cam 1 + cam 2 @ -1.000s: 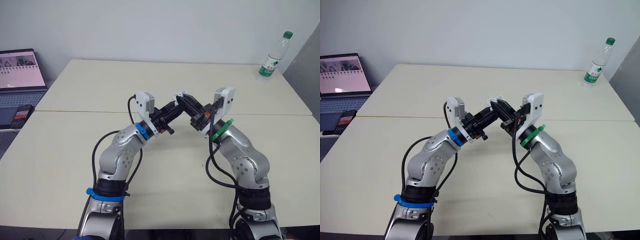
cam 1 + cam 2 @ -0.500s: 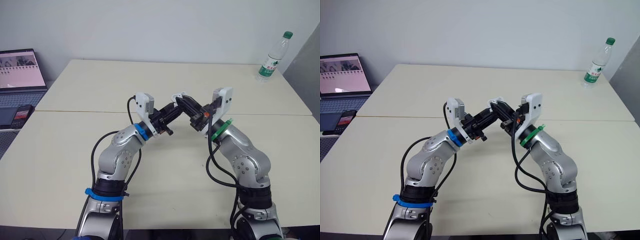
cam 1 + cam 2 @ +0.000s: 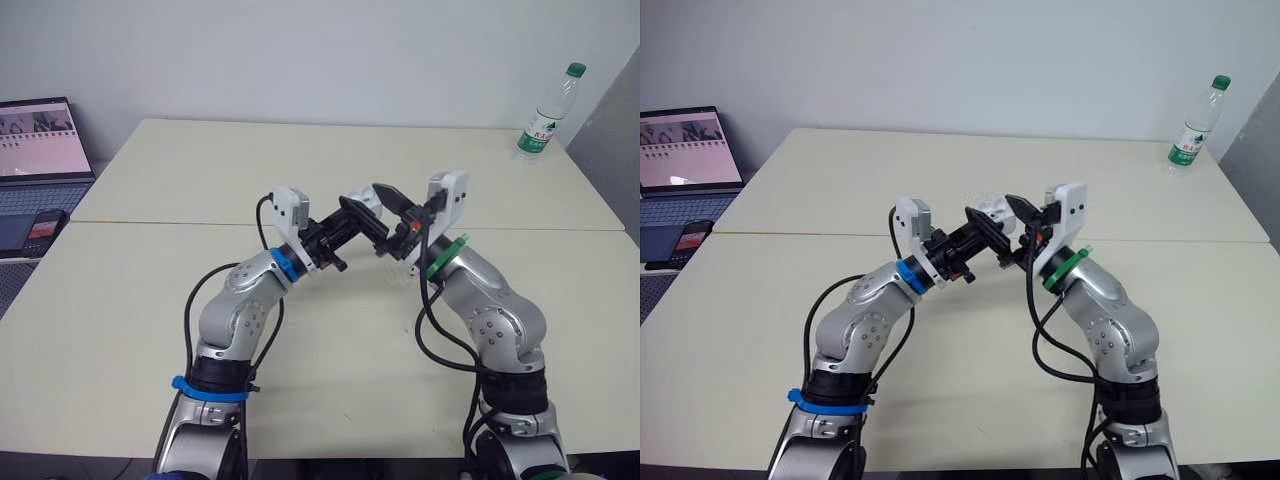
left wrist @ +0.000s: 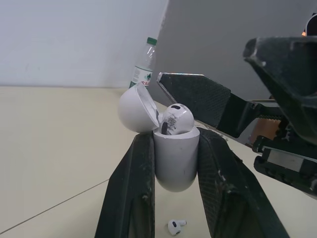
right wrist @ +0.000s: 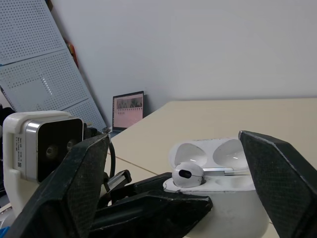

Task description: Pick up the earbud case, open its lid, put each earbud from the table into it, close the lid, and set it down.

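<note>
Above the table (image 3: 150, 300), the left claw (image 4: 176, 136) grips the case (image 4: 176, 163), lid open, one earbud (image 4: 178, 118) inside. Beside it the right claw (image 5: 173, 144) gapes empty. Judged next: collect the second earbud (image 4: 174, 226) lying below.

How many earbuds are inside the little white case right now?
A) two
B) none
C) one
C: one earbud sits in the open earbud case held by the left gripper, and the other earbud lies on the table.

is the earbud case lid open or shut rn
Open. The lid is flipped back from the earbud case held in the left gripper, and one earbud sits in its exposed well.
</note>
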`<state>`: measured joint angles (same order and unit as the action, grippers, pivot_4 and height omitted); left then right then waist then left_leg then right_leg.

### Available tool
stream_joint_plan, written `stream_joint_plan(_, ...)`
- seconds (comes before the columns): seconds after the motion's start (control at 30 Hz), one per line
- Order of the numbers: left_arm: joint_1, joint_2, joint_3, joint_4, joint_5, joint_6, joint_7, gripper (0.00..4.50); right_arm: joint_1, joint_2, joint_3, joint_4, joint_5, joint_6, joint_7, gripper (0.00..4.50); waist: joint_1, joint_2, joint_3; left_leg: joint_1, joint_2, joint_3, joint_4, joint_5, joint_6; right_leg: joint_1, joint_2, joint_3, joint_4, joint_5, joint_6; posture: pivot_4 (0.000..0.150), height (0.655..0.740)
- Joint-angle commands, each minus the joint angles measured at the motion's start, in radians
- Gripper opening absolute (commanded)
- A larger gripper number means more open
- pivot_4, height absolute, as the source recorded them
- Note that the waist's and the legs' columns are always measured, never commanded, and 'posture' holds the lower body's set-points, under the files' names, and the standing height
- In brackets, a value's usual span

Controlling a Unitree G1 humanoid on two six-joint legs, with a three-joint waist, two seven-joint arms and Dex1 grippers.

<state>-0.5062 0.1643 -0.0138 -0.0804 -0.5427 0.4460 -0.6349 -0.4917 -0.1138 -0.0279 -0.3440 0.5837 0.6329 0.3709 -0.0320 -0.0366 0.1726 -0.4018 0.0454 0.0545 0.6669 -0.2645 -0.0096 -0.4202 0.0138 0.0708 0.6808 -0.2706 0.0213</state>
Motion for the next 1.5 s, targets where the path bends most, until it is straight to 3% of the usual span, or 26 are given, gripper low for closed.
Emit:
stream_joint_plan(0.03, -0.014, 0.020, 0.016, -0.040, -0.004, -0.030, -0.021, 0.78, -0.046, -0.073, -0.077, 0.003, 0.026, -0.009, 0.025, 4.44, 0.000, 0.000, 0.000, 0.000, 0.000, 0.000, 0.000, 0.000, 0.000, 0.000, 0.000, 0.000, 0.000, 0.000, 0.000, 0.150, 0.7362)
stream_joint_plan(0.37, 0.010, 0.065, 0.044, -0.045, -0.018, -0.036, -0.053, 0.78, -0.118, -0.410, -0.038, 0.135, 0.008, 0.223, 0.166, 4.44, -0.001, 0.000, 0.000, 0.000, 0.000, 0.002, -0.001, 0.000, 0.000, 0.000, 0.000, 0.001, 0.000, 0.000, 0.000, 0.150, 0.7362)
stream_joint_plan(0.67, 0.063, 0.129, 0.031, -0.051, 0.019, -0.063, -0.080, 0.78, -0.252, -0.664, 0.333, 0.257, -0.151, 0.429, 0.383, 4.44, -0.001, 0.000, 0.000, 0.000, 0.000, 0.002, -0.001, 0.000, 0.000, -0.001, 0.000, 0.001, -0.001, 0.000, 0.000, 0.150, 0.7362)
stream_joint_plan(0.83, 0.071, 0.135, 0.032, -0.052, 0.027, -0.075, -0.075, 0.78, -0.341, -0.648, 0.469, 0.384, -0.259, 0.375, 0.462, 4.44, 0.000, 0.000, 0.000, 0.000, 0.000, 0.002, 0.000, 0.000, 0.000, 0.000, 0.000, 0.000, -0.001, 0.000, 0.000, 0.150, 0.7362)
stream_joint_plan(1.13, 0.103, 0.139, 0.037, -0.089, 0.036, -0.070, -0.052, 0.78, -0.390, -0.579, 0.518, 0.549, -0.396, 0.253, 0.538, 4.44, 0.000, 0.000, 0.000, 0.000, 0.000, 0.002, 0.000, 0.000, 0.000, -0.001, -0.002, 0.000, -0.001, 0.000, 0.000, 0.150, 0.7362)
stream_joint_plan(1.5, 0.101, 0.136, 0.035, -0.084, 0.039, -0.072, -0.047, 0.78, -0.373, -0.560, 0.477, 0.549, -0.450, 0.240, 0.577, 0.61, 0.000, 0.000, 0.000, 0.000, 0.000, 0.002, 0.000, 0.000, 0.000, -0.001, -0.002, 0.000, -0.001, 0.000, 0.000, 0.150, 0.7362)
